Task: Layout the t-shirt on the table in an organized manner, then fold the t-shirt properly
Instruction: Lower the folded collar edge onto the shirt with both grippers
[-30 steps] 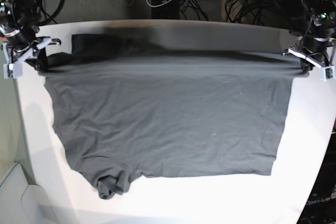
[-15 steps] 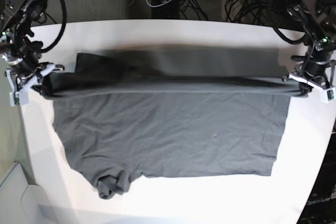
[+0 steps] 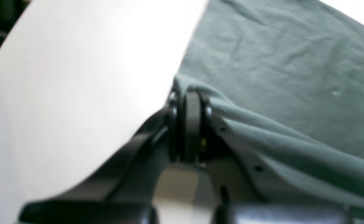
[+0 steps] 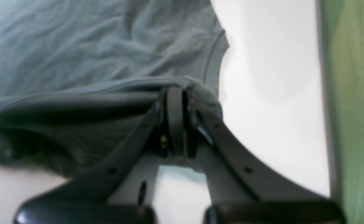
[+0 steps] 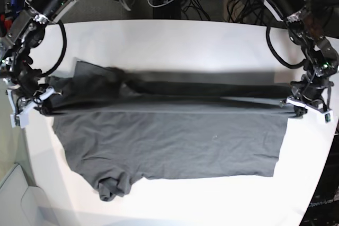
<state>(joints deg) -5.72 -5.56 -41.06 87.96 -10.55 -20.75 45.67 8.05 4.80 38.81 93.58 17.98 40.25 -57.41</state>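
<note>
White worktop [image 5: 159, 35] fills most of the base view, edge to edge. The t-shirt [image 5: 169, 141] lies spread across centre frame, w/ its upper edge lifted into a taut fold running left to right, one sleeve bunched at lower left. Small white label mark [image 5: 215, 137] sits right of centre. My left claw [image 5: 304, 108], at right of base view, is clamped shut on the t-shirt's corner; wrist view shows cloth wrapped over the tips. My right claw [image 5: 33, 104], at left of frame, is likewise pinched closed on the opposite corner, approx. level w/ the other.
</note>
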